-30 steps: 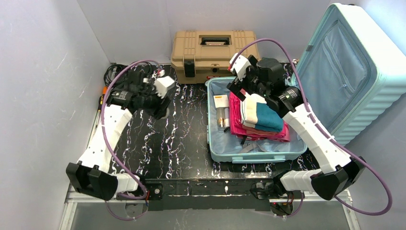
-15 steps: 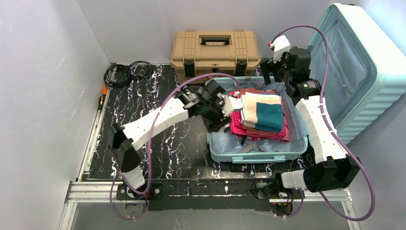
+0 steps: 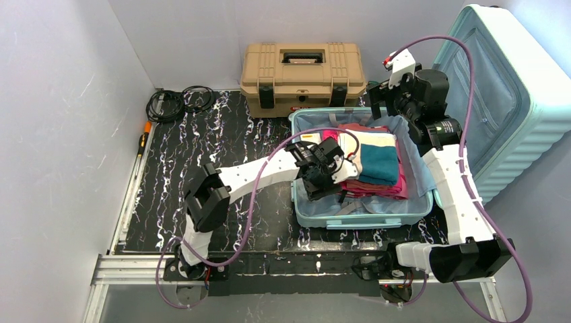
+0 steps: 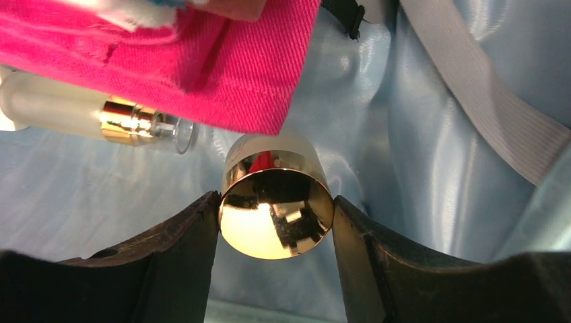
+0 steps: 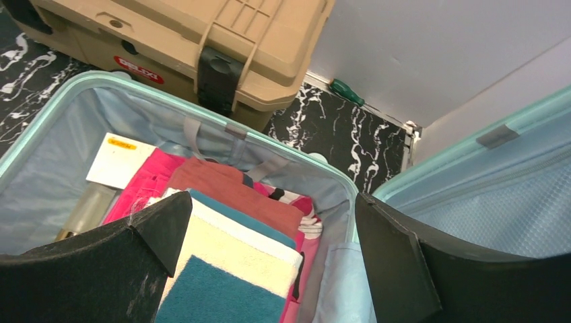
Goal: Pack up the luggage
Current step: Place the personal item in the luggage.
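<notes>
The luggage, a pale mint-blue suitcase (image 3: 363,217), lies open on the table with its lid (image 3: 498,101) standing up at the right. Folded clothes (image 3: 374,158) are stacked inside: pink at the bottom, a cream and teal towel on top. My left gripper (image 3: 322,185) is down in the suitcase's left part. In the left wrist view it (image 4: 276,208) is shut on a shiny gold cylinder (image 4: 276,202), just above the blue lining. A frosted bottle with a gold collar (image 4: 60,104) lies beside the pink cloth (image 4: 222,60). My right gripper (image 3: 380,101) is open and empty above the far right corner (image 5: 269,208).
A tan toolbox (image 3: 303,67) with black latches stands behind the suitcase. A white card (image 5: 121,158) lies in the suitcase's far left. A grey strap (image 4: 485,114) runs across the lining. Coiled black cables (image 3: 175,101) and an orange-handled screwdriver (image 3: 143,134) lie at the far left.
My left arm has swung from the table's far left into the suitcase and moved nearer along its left side. My right arm has lifted off the clothes to the far right corner.
</notes>
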`<state>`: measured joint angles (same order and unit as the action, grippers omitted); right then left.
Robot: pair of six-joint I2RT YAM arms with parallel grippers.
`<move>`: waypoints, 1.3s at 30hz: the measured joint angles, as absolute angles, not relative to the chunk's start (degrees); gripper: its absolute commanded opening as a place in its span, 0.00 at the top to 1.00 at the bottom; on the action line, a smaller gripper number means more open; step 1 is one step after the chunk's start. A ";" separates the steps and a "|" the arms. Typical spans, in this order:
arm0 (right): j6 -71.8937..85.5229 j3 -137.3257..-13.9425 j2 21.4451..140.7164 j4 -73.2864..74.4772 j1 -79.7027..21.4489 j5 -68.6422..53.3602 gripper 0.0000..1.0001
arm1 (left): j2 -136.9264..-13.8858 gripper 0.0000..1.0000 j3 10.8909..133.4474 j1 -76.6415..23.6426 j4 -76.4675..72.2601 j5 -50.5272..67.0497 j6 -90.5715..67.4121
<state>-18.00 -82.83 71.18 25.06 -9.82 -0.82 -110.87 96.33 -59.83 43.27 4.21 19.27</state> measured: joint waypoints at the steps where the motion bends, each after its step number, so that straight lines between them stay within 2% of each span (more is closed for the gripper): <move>1: -17.93 -82.83 71.18 25.06 -9.82 -1.21 0.00 | -111.42 1.00 96.23 -59.81 42.96 4.14 19.20; 13: -17.23 -82.83 71.33 25.08 -9.82 -4.29 0.00 | -116.90 0.98 93.86 -62.89 41.47 4.27 19.29; 15: -17.23 -82.91 71.33 25.23 -9.82 -4.91 0.00 | -116.97 0.88 93.89 -62.87 41.41 4.29 19.27; 16: -17.28 -83.35 71.46 25.76 -9.82 -5.23 0.00 | -116.97 0.78 93.93 -62.85 41.41 4.36 19.27; 17: -17.32 -84.16 71.70 26.39 -9.82 -5.65 0.00 | -116.99 0.60 93.97 -62.83 41.43 4.45 19.27; 18: -17.43 -85.34 72.10 27.05 -9.82 -6.09 0.00 | -117.03 0.47 94.13 -62.83 41.56 4.47 19.29; 19: -17.58 -86.65 72.51 27.46 -9.82 -6.42 0.00 | -117.03 0.39 94.15 -62.83 41.58 4.47 19.33; 23: -18.28 -93.51 74.35 29.82 -9.82 -7.51 0.00 | -117.03 0.13 94.15 -62.83 41.67 4.27 19.92; 25: -18.68 -96.51 75.07 30.98 -9.82 -7.92 0.00 | -117.01 0.04 94.15 -62.83 41.80 3.97 20.38; 33: -22.41 -111.72 79.77 39.09 -9.82 -7.03 0.00 | -113.58 0.02 93.47 -62.81 43.31 2.72 21.47; 39: -27.55 -118.89 81.23 41.01 -9.82 1.63 0.00 | -104.33 0.02 93.47 -62.81 45.30 1.04 22.81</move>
<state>-27.55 -118.89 81.23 41.01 -9.82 1.63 -104.33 93.47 -62.81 45.30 1.04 22.81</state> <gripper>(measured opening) 1.000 0.982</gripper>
